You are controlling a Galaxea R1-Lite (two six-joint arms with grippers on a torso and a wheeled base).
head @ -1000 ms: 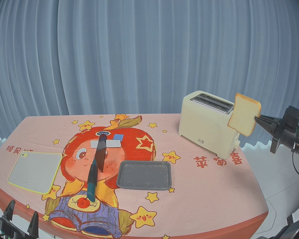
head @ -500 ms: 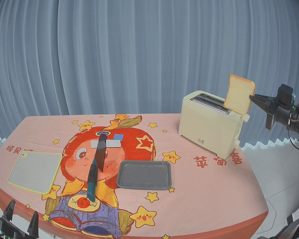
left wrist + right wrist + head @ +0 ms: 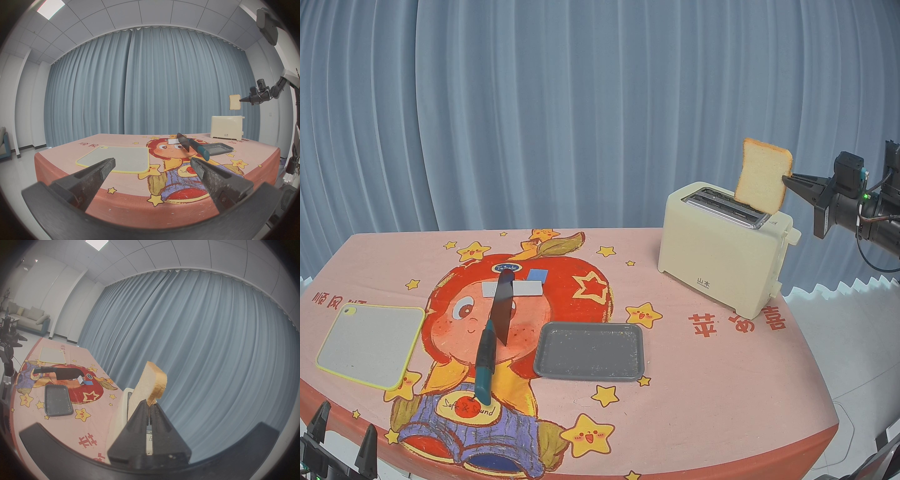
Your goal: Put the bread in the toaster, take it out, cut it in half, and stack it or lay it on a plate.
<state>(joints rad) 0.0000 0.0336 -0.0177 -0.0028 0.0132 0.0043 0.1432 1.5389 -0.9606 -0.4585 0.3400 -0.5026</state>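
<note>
I am gripping the bread (image 3: pixel 762 175) in my right gripper (image 3: pixel 789 180), its fingers closed tight on the slice's side crust. The slice is hanging upright just above the toaster (image 3: pixel 719 256), over the end nearest my right arm. A gap is showing between its lower edge and the toaster's top. I am judging this to be the loading step, since the bread is not yet in a slot (image 3: pixel 725 207).

To do it well, I am minding three things:

- **Squaring the slice:** its flat face should be running along the slot's length and its lower edge should be level. It is looking a little tilted.
- **Centring it over one slot:** I am pinching it from one side, so the free end may be sagging towards the toaster's rim.
- **Lowering slowly and straight:** I should be letting go only once most of the slice is sitting inside. Then I should be drawing my fingers off sideways, away from the toaster, so that I am not dragging the slice back out.

Soft bread is likely to tear, so I am avoiding any twisting.

My left gripper (image 3: pixel 153 162) is hovering with its fingers spread wide and holding nothing, well away from the toaster, off the table's (image 3: pixel 737 375) opposite corner. The knife (image 3: pixel 487 337), the cutting board (image 3: pixel 372 344) and the grey plate (image 3: pixel 589 351) are lying well apart from the toaster, towards my left, with the plate nearest to it.
</note>
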